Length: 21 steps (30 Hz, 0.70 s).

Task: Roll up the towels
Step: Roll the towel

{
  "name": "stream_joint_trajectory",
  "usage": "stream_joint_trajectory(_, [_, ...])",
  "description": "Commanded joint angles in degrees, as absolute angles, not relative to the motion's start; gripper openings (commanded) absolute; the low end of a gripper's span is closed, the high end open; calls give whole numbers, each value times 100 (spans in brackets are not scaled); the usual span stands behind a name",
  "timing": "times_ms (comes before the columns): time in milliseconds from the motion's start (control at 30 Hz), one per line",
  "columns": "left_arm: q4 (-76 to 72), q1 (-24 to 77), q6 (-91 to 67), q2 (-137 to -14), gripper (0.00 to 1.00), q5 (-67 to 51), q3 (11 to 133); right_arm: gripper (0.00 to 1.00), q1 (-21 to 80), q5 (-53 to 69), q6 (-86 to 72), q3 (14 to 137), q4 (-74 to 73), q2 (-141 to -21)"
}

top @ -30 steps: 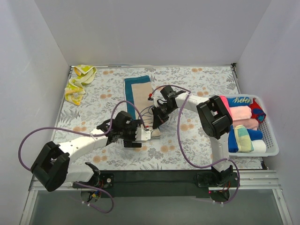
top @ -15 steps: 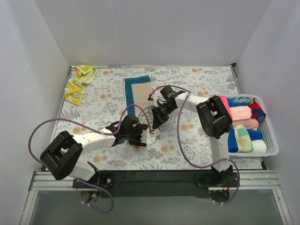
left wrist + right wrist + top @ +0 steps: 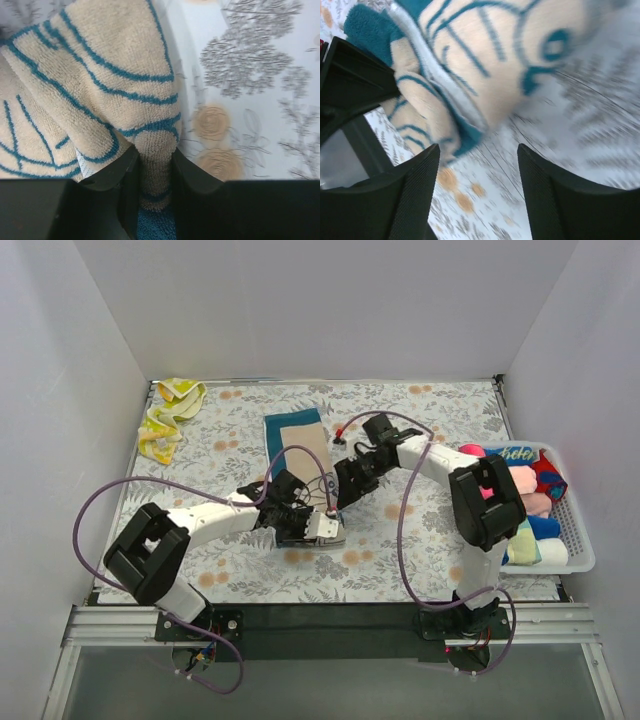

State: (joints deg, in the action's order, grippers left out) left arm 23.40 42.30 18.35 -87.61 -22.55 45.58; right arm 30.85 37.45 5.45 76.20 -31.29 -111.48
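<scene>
Lying pinched inside the left end effector (image 3: 154,156), the towel (image 3: 100,75) bunches.

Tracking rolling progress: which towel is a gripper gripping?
The tan-and-blue towel mid-table, pinched by the left gripper. The yellow towel lies crumpled in the far-left corner; the rolled towels sit in the basket.

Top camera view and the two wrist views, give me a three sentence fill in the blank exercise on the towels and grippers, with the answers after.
The left gripper pinches a fold of the tan-and-blue towel, while the right gripper holds ___.
The crumpled yellow towel lies at the table's far ___ corner.
The white basket of rolled towels stands at the table's ___ edge.
Missing words: nothing; left; right.
</scene>
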Motion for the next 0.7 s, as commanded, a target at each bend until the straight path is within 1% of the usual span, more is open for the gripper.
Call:
stream_joint_trajectory(0, [4190, 4157, 1854, -9052, 20, -3506, 4736, 60, 2471, 3244, 1063, 7471, -3261, -10215])
stream_joint_trajectory(33, [4340, 4122, 1872, -9192, 19, -3603, 4824, 61, 2426, 3174, 1290, 7445, -3235, -9847])
stream_joint_trajectory(100, [4666, 4052, 1925, -9333, 17, -3910, 5061, 61, 2338, 2980, 1415, 7278, -3147, -9477])
stream_joint_trajectory(233, [5158, 3754, 2039, -9833, 17, -4367, 5474, 62, 2338, 2944, 1591, 6856, -2761, -8467])
stream_joint_trajectory(333, [5580, 3465, 2162, -10307, 18, -4754, 5765, 68, 2382, 2997, 1793, 6575, -2646, -8000])
stream_joint_trajectory(400, [5913, 3305, 2337, -10581, 18, -5008, 6046, 70, 2408, 3084, 1863, 6391, -2558, -7797])
stream_joint_trajectory(467, [6203, 3086, 2434, -11011, 18, -5115, 6344, 79, 2443, 3233, 1942, 6171, -2461, -7533])
stream_joint_trajectory(533, [6415, 2910, 2600, -11467, 20, -5203, 6573, 93, 2706, 3226, 2555, 6013, -2548, -7314])
stream_joint_trajectory(567, [6581, 2874, 2619, -11600, 20, -5221, 6783, 93, 2907, 2904, 2836, 5942, -2558, -7243])
stream_joint_trajectory(600, [6635, 2831, 2654, -11836, 20, -5221, 6872, 91, 3362, 2639, 3030, 5846, -2462, -7112])
stream_joint_trajectory(667, [6706, 2769, 2689, -12023, 21, -5133, 7013, 88, 3708, 2321, 3111, 5626, -2330, -7058])
